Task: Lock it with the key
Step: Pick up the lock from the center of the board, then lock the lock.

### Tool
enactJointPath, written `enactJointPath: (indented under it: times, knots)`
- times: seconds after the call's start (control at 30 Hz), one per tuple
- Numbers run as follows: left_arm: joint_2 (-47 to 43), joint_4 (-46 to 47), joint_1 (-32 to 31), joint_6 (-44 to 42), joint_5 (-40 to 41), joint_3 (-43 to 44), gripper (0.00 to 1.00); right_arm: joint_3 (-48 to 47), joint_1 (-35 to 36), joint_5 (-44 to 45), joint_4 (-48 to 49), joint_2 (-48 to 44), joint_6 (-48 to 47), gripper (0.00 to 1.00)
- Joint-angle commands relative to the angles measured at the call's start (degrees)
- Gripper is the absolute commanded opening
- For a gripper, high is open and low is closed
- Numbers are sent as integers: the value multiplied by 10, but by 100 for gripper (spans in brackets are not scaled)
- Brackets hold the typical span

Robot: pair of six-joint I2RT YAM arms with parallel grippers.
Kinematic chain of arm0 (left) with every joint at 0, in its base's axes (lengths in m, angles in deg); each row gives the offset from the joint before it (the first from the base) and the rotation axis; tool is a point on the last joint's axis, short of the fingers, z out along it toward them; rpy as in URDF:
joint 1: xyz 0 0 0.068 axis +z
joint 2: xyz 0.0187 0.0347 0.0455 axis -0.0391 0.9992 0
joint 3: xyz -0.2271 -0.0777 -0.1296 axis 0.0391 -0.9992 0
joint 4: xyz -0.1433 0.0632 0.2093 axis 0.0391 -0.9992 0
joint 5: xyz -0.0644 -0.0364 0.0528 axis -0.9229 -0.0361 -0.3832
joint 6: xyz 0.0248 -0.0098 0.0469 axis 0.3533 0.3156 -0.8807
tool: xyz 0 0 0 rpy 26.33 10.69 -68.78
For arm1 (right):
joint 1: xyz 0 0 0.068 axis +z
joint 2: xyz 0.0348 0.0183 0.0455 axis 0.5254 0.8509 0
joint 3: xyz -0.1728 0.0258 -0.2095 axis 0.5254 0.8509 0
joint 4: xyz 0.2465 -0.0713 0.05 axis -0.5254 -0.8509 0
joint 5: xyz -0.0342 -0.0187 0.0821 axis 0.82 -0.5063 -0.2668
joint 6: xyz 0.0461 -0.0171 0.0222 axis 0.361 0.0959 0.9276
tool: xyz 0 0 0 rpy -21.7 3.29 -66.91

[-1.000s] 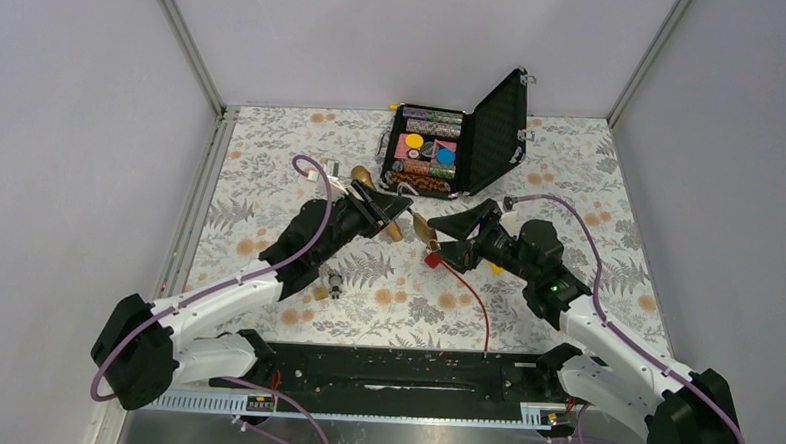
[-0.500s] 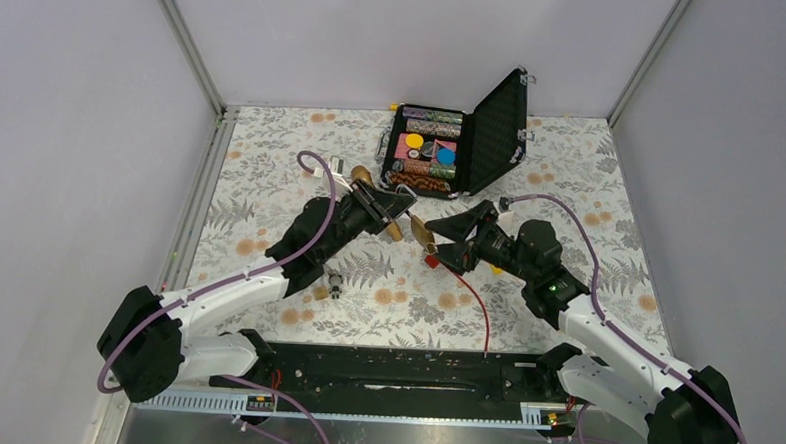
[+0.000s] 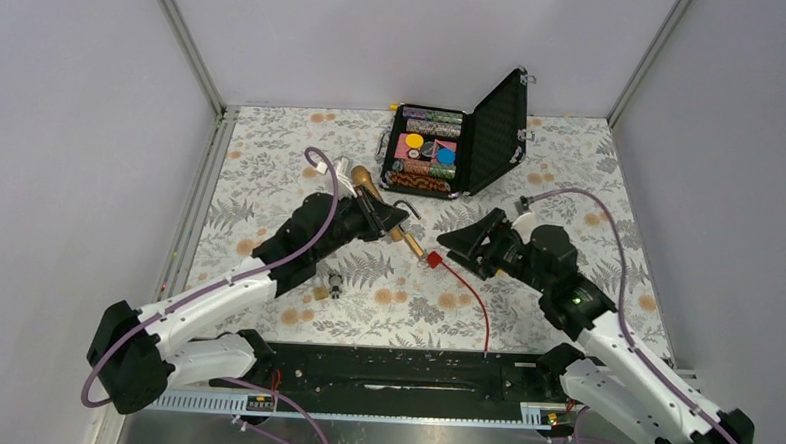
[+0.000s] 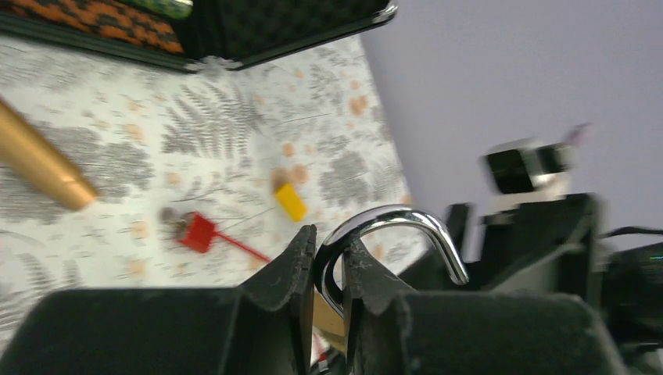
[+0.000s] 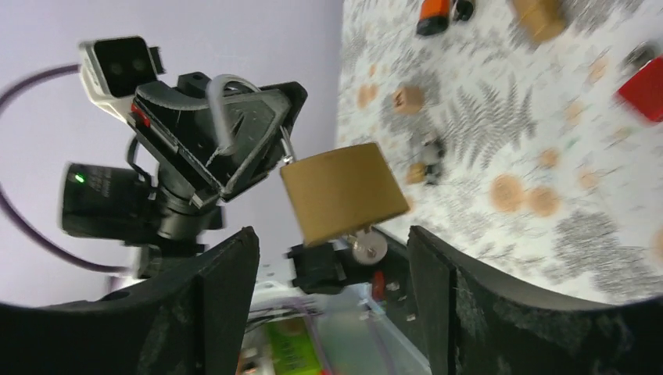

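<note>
My left gripper (image 3: 397, 218) is shut on the silver shackle (image 4: 399, 226) of a brass padlock (image 3: 411, 243) and holds it above the table. In the right wrist view the padlock body (image 5: 344, 191) hangs below the left gripper (image 5: 234, 129), with a silver key head (image 5: 367, 248) sticking out of its underside. My right gripper (image 3: 460, 243) is open and empty just right of the padlock. Its fingers (image 5: 223, 297) stand on either side of the padlock's line without touching it. The shackle's free end is out of the body.
An open black case (image 3: 493, 126) with coloured chips stands at the back. A red tag (image 3: 433, 260) on a red cord lies under the padlock. A wooden handle (image 3: 366, 179), a small wooden cube (image 3: 320, 293), a metal piece (image 3: 334, 283) and a yellow block (image 4: 290, 201) lie around.
My right gripper has turned and shifted slightly, still beside the padlock, and stays open. My left gripper has shifted slightly and closed on the padlock's shackle.
</note>
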Motion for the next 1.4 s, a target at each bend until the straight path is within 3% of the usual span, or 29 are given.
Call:
enactJointPath:
  times: [0.0,0.33,0.57,0.73,0.93,1.13,1.3,1.37]
  knots:
    - [-49,-112,8,-154,9,83,0,-71,0,84,-140,-46,-211,77]
    - [-71,-289,4,-307,-98,166,0,-143,23,-76,-43,8,-378,82]
    - [-107,-297,-1,-353,-177,157,0,-203,72,-80,-55,88,-487,87]
    - [-134,-299,-4,-382,-255,151,0,-222,97,-145,-37,127,-561,86]
    - [-156,-301,-7,-406,-320,145,0,-276,124,-197,-94,178,-637,69]
    - [-170,-301,-7,-417,-354,145,0,-288,129,-235,-81,197,-642,55]
    - [-176,-306,-7,-417,-357,143,0,-296,133,-279,-84,203,-637,31]
    - [-176,-310,-7,-415,-354,145,0,-308,134,-280,-92,208,-624,9]
